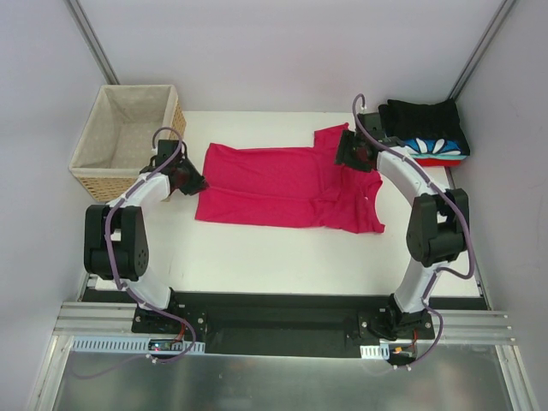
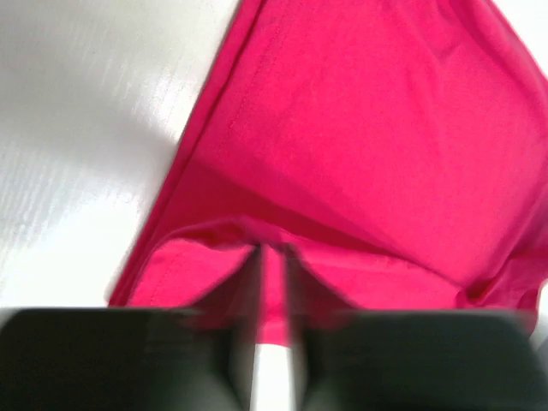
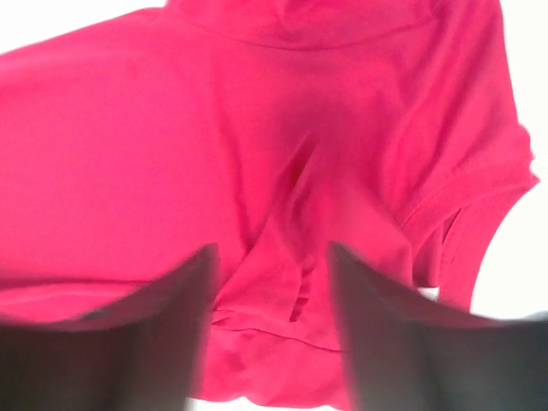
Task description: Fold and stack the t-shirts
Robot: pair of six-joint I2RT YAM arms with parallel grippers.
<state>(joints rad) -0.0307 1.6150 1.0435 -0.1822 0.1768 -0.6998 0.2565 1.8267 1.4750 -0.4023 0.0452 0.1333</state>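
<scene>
The crimson tee lay spread across the middle of the desk, hem to the left and collar to the right. The left claw was clenched on the hem edge; the right claw hung released over the shoulder cloth. Light, limp stuff, I judged — best pinched at edges and corners. Farther off, at the right corner, sat the folded stack.

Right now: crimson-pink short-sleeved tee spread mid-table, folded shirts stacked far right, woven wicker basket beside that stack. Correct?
No. Top external view: the woven wicker basket sits far left, opposite the folded shirt stack. The crimson-pink short-sleeved tee is spread mid-table.
</scene>
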